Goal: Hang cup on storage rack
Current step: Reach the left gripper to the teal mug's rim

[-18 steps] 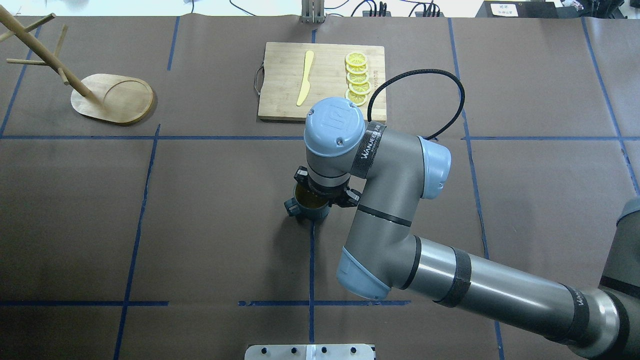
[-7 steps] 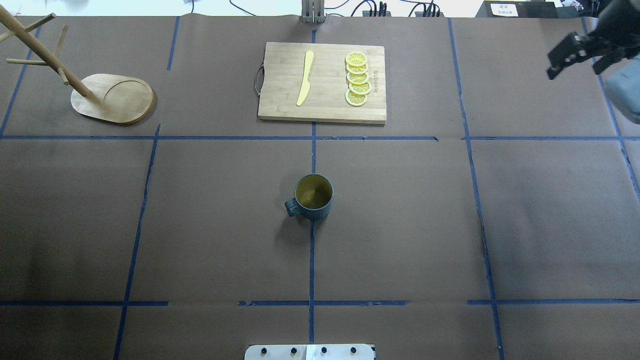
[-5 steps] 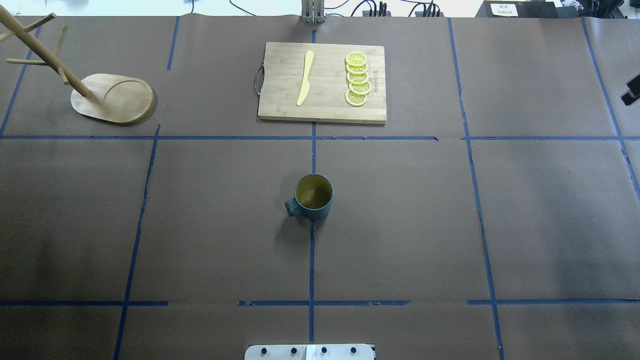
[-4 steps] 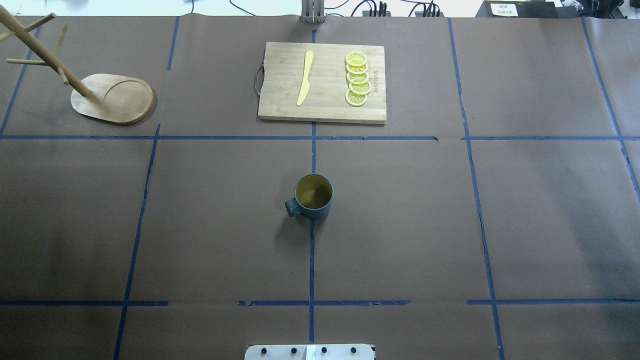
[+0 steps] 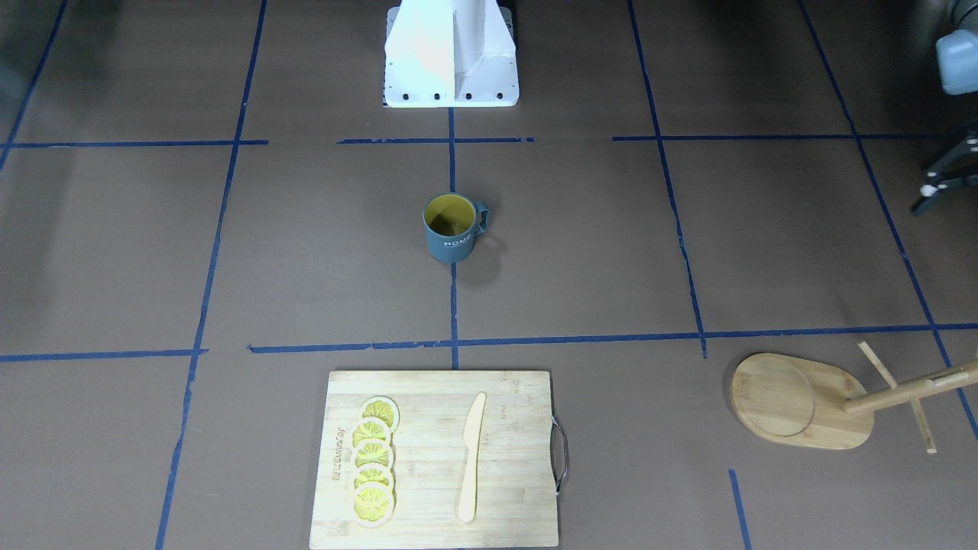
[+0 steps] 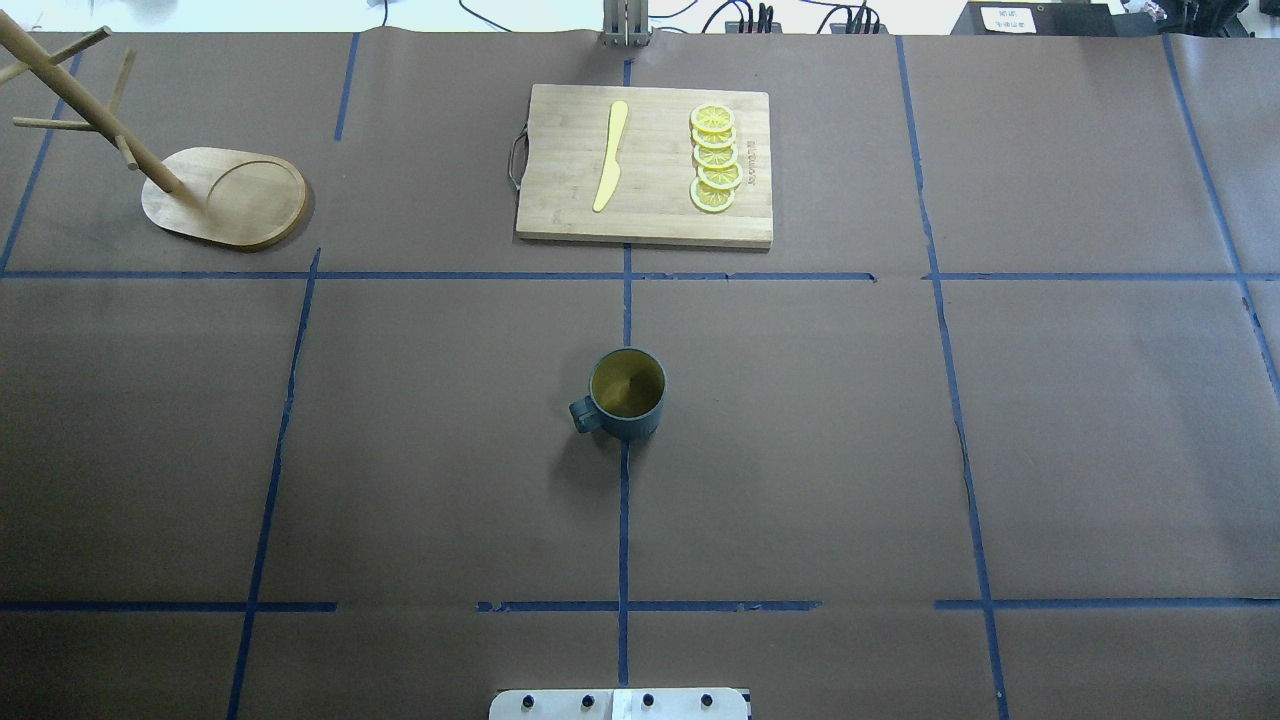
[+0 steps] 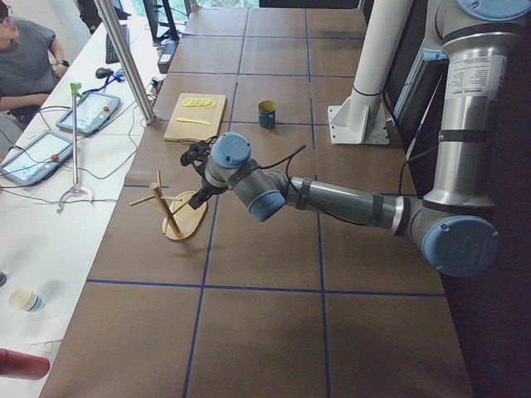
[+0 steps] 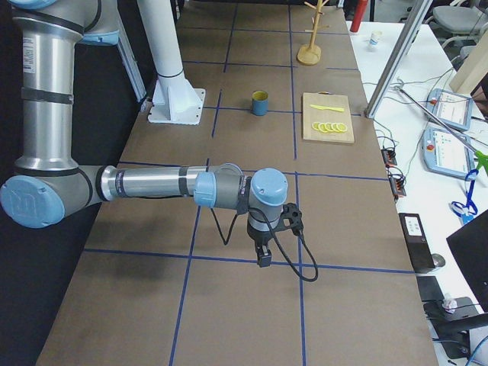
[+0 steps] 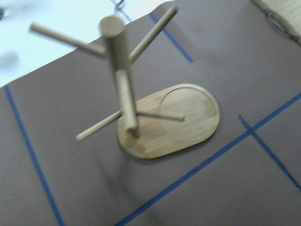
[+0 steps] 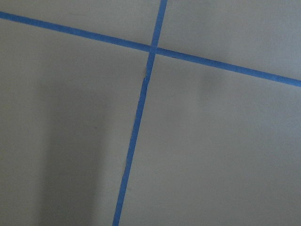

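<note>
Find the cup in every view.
Front-facing: cup centre, above the board.
Overhead: cup centre, below the board.
Left: cup top, right of board.
Right: cup top, left of board.
Left wrist: not in it.
Right wrist: not in it.
Landmark: the board.

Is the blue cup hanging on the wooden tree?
No, the cup stands upright on the table, well apart from the storage rack, whose pegs are bare.

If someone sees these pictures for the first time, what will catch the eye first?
The dark blue cup with its yellow inside stands alone, upright, mid-table. The wooden storage rack stands empty at the far left; lemon slices lie in a row on the cutting board.
</note>
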Available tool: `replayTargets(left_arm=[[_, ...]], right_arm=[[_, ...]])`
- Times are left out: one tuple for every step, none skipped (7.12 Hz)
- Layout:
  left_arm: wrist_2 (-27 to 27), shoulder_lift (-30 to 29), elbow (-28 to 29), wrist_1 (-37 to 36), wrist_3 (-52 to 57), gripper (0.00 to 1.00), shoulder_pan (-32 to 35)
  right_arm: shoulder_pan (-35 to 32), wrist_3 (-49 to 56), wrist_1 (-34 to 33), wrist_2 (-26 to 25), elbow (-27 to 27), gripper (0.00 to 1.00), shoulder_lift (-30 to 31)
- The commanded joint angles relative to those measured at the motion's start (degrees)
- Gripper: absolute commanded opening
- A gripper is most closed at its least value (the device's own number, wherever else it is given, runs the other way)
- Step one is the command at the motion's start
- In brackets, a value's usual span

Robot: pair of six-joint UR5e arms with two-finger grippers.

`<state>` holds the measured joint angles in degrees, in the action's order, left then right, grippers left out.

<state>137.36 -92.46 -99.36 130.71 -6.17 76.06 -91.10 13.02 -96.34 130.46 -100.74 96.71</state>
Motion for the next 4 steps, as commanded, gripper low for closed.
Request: replayTargets(left_arm=[[-4.78, -3.59, -0.56, 8.38, -1.91, 0.99, -11.05], [-9.86, -7.43, -0.83, 8.77, -2.27, 1.0, -16.76], [-14.09, -10.52, -0.83, 8.94, -4.62, 1.0, -23.26], [-18.22, -14.46, 0.3, 8.94, -6.04, 1.0, -30.37]], right_arm=[[0.05, -3.26, 0.63, 0.23, 0.02, 1.0, -0.73], [0.22, -3.26, 0.62, 0.23, 0.1, 1.0, -0.73], [0.23, -3.26, 0.62, 0.23, 0.1, 1.0, -0.73], [0.23, -3.26, 0.62, 0.23, 0.1, 1.0, -0.73]])
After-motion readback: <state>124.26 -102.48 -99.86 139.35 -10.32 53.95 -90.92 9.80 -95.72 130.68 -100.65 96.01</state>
